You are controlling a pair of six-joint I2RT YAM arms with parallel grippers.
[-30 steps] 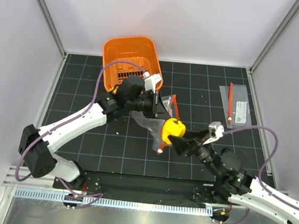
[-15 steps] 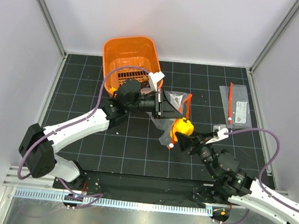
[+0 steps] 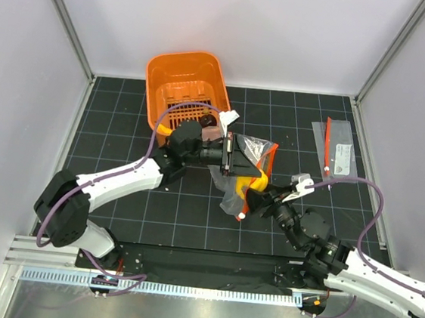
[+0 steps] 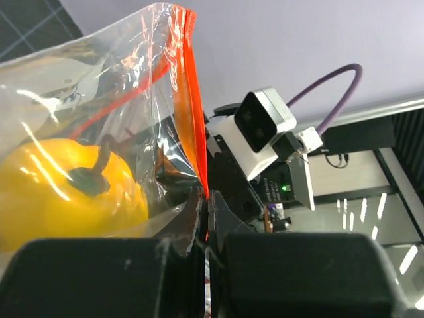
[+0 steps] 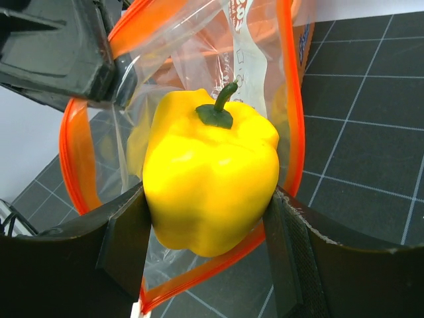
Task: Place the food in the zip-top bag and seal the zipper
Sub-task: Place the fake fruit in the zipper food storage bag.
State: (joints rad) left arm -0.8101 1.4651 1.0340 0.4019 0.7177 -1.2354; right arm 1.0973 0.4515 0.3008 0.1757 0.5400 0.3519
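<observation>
Your left claw [image 4: 205, 222] pinches the zipper [image 4: 193, 99] of the zip-top bag [image 4: 93, 79]; your right claw [image 5: 205, 248] grips the yellow pepper [image 5: 209, 172] at its mouth.

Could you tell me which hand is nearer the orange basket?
Left. The left hand pinches the bag just beside the basket; the right hand holds the pepper farther away.

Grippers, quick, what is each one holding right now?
Left gripper: closed on the zip-top bag's edge.
Right gripper: closed on the yellow pepper, at the bag's mouth.
</observation>
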